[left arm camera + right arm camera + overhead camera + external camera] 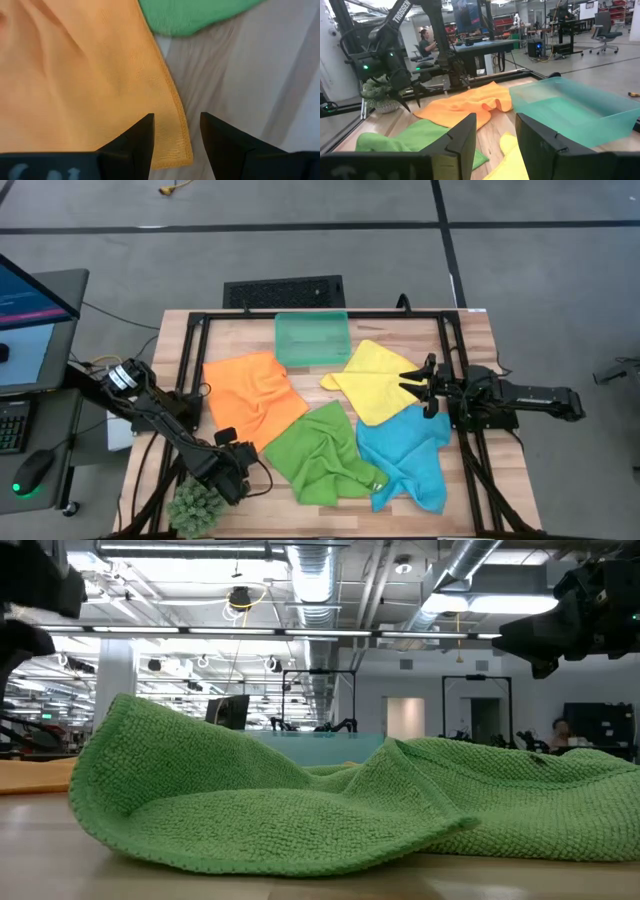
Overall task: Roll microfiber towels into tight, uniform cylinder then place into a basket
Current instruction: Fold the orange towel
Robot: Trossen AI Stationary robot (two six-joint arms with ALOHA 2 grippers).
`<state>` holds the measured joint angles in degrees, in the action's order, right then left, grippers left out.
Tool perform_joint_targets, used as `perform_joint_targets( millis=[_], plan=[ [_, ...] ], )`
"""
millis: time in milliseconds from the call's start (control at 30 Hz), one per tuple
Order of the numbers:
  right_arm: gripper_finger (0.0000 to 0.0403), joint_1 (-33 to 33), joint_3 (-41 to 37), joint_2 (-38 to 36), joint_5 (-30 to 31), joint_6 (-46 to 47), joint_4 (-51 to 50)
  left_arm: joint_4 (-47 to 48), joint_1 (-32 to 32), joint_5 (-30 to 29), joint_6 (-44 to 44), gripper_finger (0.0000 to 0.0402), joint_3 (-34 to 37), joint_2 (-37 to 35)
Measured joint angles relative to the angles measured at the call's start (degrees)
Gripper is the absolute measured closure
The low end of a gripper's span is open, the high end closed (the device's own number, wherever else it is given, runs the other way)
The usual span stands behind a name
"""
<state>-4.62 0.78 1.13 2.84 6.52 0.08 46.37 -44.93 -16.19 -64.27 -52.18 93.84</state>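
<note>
My left gripper (176, 131) hangs unclenched over the orange towel (250, 398) corner; right gripper (495, 131) released too; I risk pinching 1 layer only.

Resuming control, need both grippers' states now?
Left gripper: open, empty, over the orange towel's corner.
Right gripper: open, empty.

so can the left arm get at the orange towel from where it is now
Probably yes. The left gripper hovers right over a corner of the orange towel, fingers open astride its hem. Nothing lies on that corner; the green towel sits just beyond.
</note>
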Motion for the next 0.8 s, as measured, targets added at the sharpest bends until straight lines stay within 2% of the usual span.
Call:
perform_joint_targets(
  millis=[133, 333, 600, 800],
  plan=[
    [0.0244, 0.00, 0.00, -0.01, 0.01, 0.00, 0.00, -7.29, 0.37, 1.90, 0.88, 0.0250, 3.77, 0.02],
    [0.0244, 0.00, 0.00, 0.01, 0.01, 0.00, 0.00, -8.15, 0.31, 2.48, -2.39, 0.0250, 5.33, -0.24],
    [0.0244, -0.01, -0.01, 0.01, 0.01, 0.01, 0.00, -3.70, 0.20, 1.96, -5.96, 0.0256, 5.37, -0.15],
    [0.0244, 0.00, -0.02, 0.01, -0.01, 0.00, 0.00, 1.37, 0.20, 0.76, -8.33, 0.0305, 5.48, -0.06]
  ],
)
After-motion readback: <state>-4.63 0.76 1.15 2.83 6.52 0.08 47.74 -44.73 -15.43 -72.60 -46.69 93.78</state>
